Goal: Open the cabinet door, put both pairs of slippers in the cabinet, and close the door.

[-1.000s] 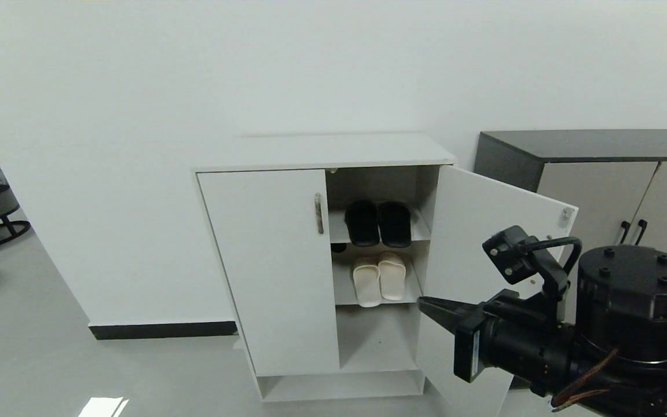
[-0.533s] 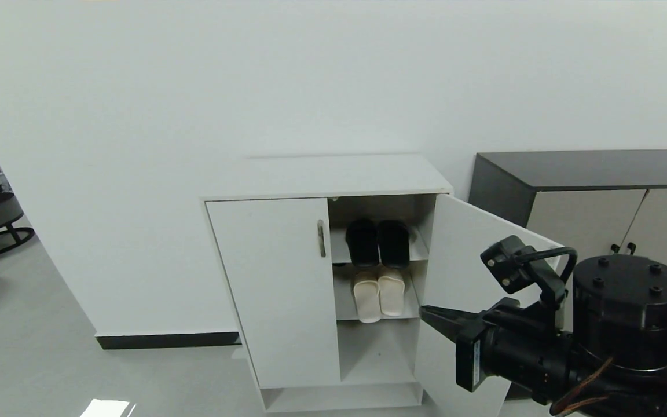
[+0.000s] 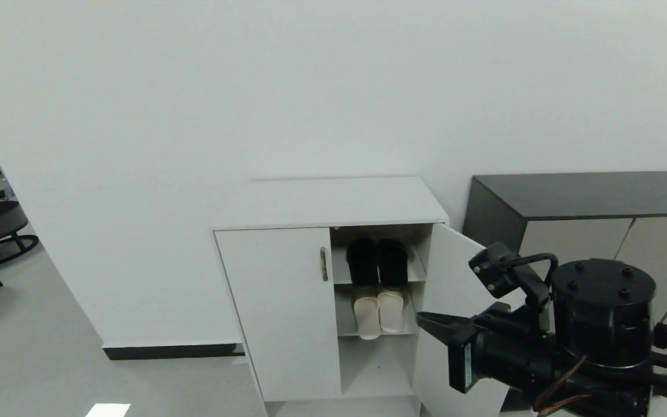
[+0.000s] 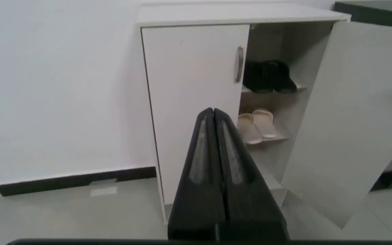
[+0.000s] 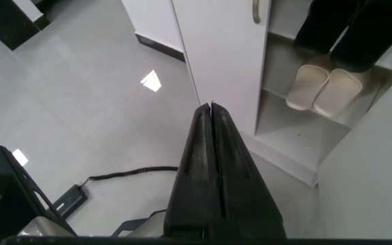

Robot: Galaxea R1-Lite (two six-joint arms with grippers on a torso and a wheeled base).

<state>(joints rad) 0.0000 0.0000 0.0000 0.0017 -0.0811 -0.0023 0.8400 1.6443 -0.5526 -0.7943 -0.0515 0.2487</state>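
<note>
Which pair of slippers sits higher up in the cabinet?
The black pair sits higher, just under the cabinet's top. The cream pair lies one level down, directly beneath it.

Head view high, both wrist views lower, all toward open cabinet (image 3: 333, 200).

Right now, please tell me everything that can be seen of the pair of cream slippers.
The cream slippers are a plain, smooth pair, looking like foam or rubber. They lie flat, side by side and touching, on the middle shelf of the white cabinet, below the black slippers, beside the open door. Nothing grips them.
</note>
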